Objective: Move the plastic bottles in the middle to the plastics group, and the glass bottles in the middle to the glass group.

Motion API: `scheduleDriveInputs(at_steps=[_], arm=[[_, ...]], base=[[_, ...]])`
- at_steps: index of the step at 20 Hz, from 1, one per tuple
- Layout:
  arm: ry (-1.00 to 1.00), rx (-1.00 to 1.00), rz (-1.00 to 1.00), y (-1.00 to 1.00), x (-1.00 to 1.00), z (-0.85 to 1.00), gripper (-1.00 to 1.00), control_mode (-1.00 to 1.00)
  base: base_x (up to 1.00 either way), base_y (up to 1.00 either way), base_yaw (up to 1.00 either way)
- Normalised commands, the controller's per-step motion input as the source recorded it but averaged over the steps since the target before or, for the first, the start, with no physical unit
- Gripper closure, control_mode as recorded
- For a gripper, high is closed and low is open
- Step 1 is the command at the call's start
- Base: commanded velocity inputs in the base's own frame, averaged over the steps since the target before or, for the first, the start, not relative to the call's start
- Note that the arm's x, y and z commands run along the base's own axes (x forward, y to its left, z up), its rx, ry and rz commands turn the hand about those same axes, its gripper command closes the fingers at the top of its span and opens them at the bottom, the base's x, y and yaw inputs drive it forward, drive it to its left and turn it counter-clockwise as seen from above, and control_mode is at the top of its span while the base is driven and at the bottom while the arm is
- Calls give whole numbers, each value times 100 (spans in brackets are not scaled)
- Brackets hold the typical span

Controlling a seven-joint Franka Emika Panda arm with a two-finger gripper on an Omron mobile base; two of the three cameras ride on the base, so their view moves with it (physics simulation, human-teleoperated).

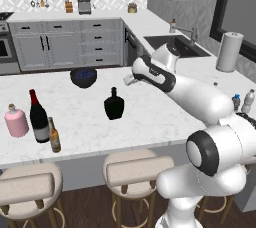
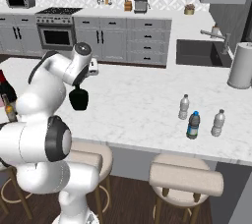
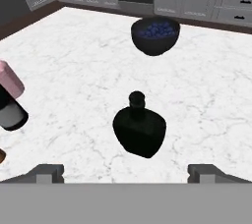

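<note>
While our gripper [image 3: 126, 171] hovers with jaws spread wide and empty | counter [image 1: 150, 112] carries the black flask [image 1: 114, 104] at centre frame, alone | glass group: wine bottle [image 1: 38, 117], pink bottle [image 1: 16, 121], amber beer bottle [image 1: 54, 136] at lower left | we judge flask pickup in hand | next: descend, straddle the neck, close.
</note>
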Motion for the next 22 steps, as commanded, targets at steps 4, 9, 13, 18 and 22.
scheduleDriveInputs(at_steps=[4,9,13,18,22], arm=[[0,0,0,0,52,-27,-100,-100],[0,0,0,1,37,-25,-100,-100],[3,0,0,18,10,-3,-100,-100],[2,-8,-2,42,6,-10,-100,-100],[0,-8,-8,32,20,-27,-100,-100]], base=[[0,0,0],[0,0,0],[0,0,0],[0,0,0],[0,0,0]])
